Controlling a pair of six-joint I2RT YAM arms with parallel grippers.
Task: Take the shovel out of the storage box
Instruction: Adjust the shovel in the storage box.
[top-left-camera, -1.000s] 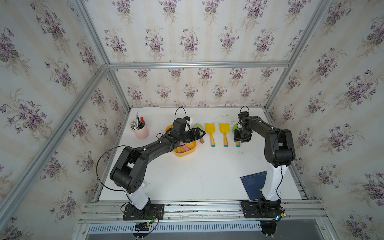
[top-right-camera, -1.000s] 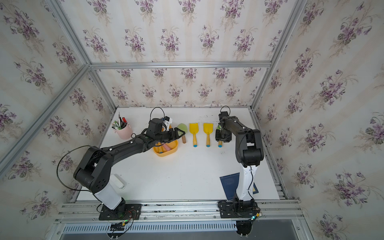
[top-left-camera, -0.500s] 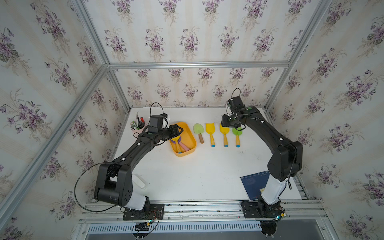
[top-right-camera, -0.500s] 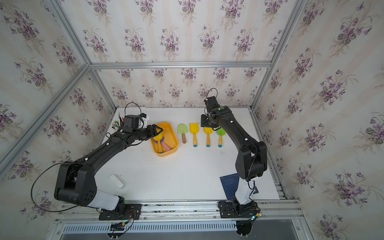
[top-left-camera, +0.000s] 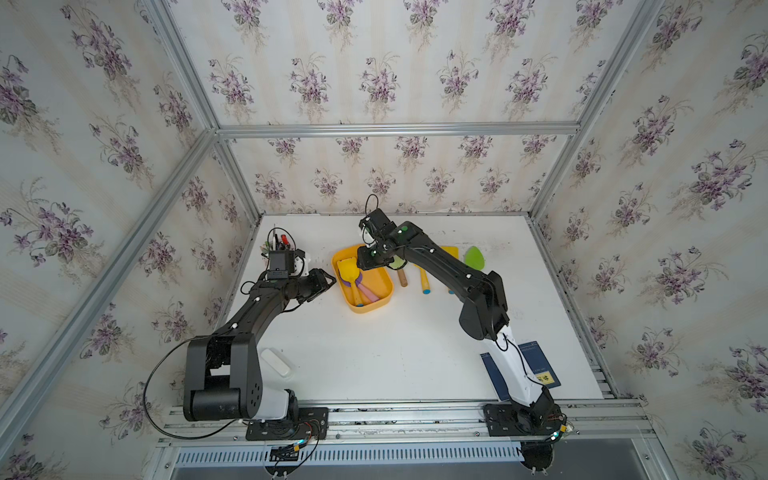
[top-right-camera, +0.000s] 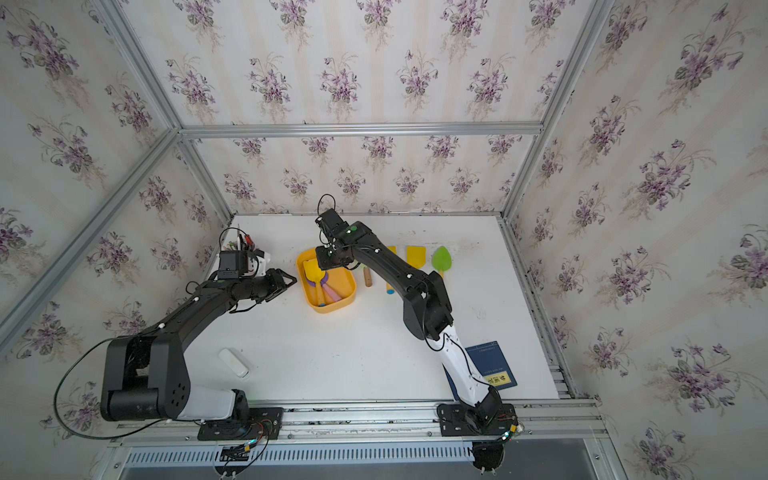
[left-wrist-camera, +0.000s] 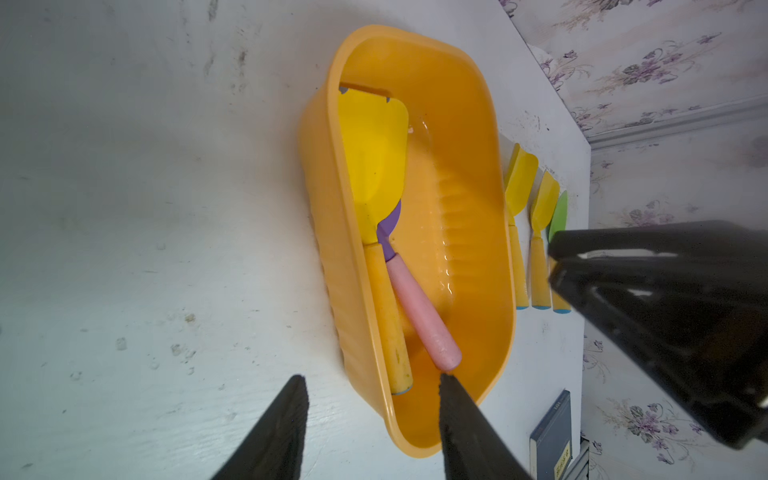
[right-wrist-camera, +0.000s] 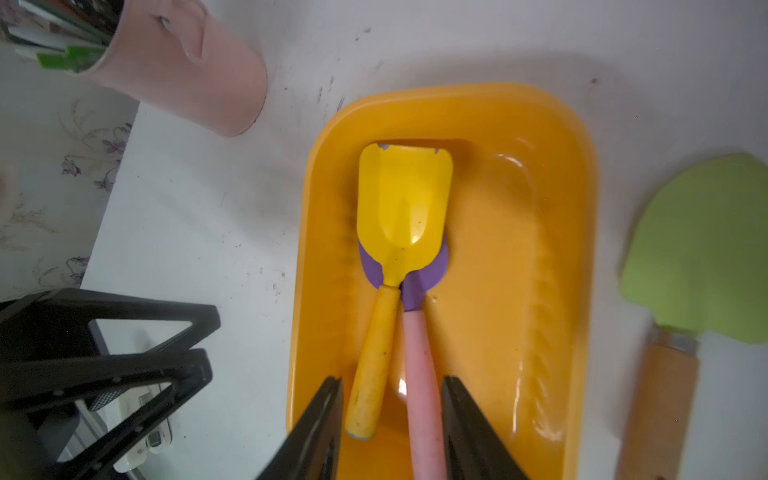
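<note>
Right jaws moved from desk (top-left-camera: 374, 353) to box (right-wrist-camera: 519, 270) — parted, straddling handles of both shovels (right-wrist-camera: 405, 199). Left jaws pulled back beside box — parted, empty.

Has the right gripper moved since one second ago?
Yes. The right gripper was at the green shovel at the row's right end; now it is further to the robot's left, over the storage box.

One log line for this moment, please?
yellow toy shovel: in yellow-orange plastic storage box, atop pink-handled purple shovel | right gripper: open above box, both handles between its jaws | left gripper: open, empty, beside box
</note>
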